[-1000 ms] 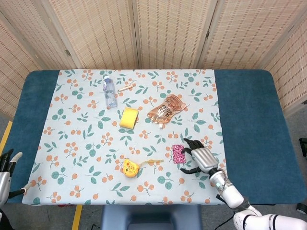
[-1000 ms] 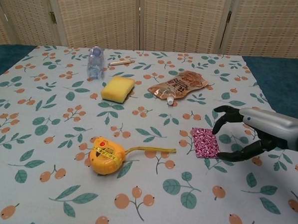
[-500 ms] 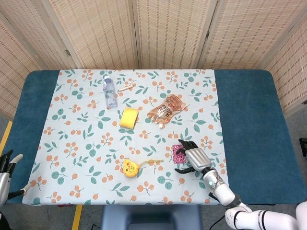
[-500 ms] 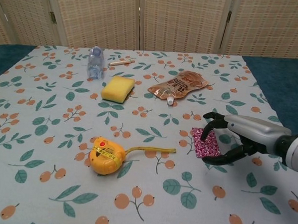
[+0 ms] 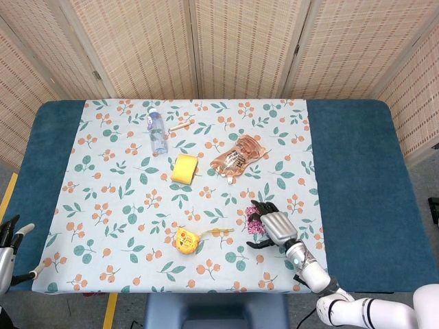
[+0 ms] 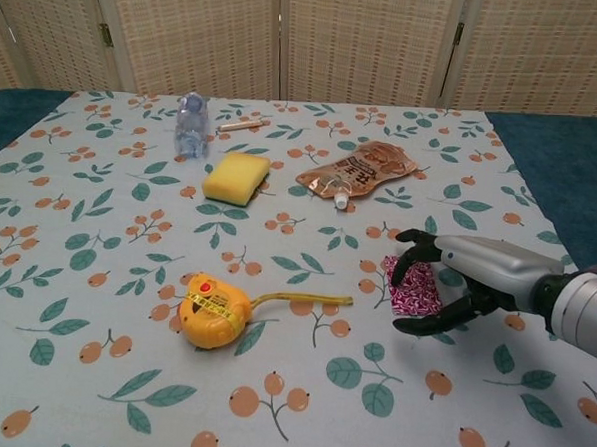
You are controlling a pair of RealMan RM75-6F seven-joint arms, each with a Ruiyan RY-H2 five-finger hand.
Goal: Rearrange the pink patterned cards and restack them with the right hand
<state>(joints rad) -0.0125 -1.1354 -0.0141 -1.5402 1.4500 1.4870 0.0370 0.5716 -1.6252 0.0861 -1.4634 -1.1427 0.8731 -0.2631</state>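
From the head view, my right robot hand [image 5: 271, 225] is down at the pink cards [image 5: 254, 221] on the surface [image 5: 123, 205]. From the chest view, fingers [image 6: 418, 240] arch apart around the cards, holding nothing, ready to gather them.

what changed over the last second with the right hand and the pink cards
The right hand slid leftward from beside the pink patterned cards to over them, fingers curled around the stack; whether it grips yet is unclear. The cards, the tape measure and the left hand stayed put.
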